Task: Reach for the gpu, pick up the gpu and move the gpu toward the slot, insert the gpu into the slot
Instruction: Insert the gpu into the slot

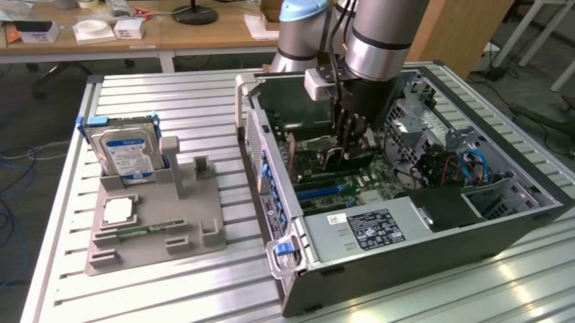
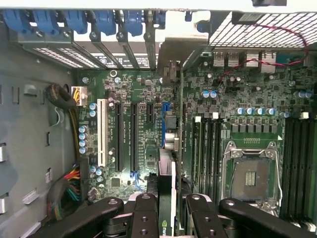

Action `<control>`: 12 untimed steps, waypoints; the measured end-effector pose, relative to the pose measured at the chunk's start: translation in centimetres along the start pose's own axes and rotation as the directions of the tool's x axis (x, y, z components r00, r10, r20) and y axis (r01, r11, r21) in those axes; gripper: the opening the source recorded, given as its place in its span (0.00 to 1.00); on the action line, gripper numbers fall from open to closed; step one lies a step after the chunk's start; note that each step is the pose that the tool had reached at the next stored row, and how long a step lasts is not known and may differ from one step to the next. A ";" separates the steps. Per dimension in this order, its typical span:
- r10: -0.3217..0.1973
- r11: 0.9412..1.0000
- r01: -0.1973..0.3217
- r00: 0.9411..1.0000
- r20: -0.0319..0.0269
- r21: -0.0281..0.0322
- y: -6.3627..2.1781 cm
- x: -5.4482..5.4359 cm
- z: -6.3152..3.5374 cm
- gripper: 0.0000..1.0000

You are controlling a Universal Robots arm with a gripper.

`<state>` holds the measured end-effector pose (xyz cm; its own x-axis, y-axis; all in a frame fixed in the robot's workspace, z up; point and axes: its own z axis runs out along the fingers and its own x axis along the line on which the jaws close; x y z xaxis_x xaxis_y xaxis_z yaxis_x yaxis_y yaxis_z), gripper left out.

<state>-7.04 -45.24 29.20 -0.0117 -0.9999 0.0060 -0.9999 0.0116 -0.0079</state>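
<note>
Inside the open computer case (image 1: 297, 269), my gripper (image 1: 349, 151) is shut on the gpu (image 1: 334, 158), a dark card that hangs on edge just above the motherboard. The wrist view looks down the card: my gripper (image 2: 171, 203) has a black finger (image 2: 145, 208) on each side of the gpu (image 2: 167, 173), which runs edge-on toward its silver bracket (image 2: 173, 52) at the case's rear wall. The blue slot (image 2: 165, 110) lies directly under the card's line and is partly covered by it. From outside the case, the blue slot (image 1: 321, 192) shows just in front of the gripper.
Black memory slots (image 2: 208, 148) and the silver processor socket (image 2: 250, 173) lie beside the card; a white connector (image 2: 101, 131) and black slots are on its other side. The power supply (image 1: 378, 229) fills a rear corner of the case. A grey fixture (image 1: 153, 215) holds the hard drive (image 1: 130, 151).
</note>
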 end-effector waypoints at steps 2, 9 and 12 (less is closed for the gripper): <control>0.000 1.000 0.000 1.000 0.000 0.000 0.00 0.0 0.33 0.27; 0.000 1.000 0.000 1.000 0.000 0.000 0.19 -0.1 1.61 0.27; 0.000 1.000 0.000 1.000 0.000 0.000 0.20 -0.1 1.92 0.27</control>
<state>-7.22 -45.12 27.28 -0.0115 -0.9999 0.0064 -0.9999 0.0114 -0.0080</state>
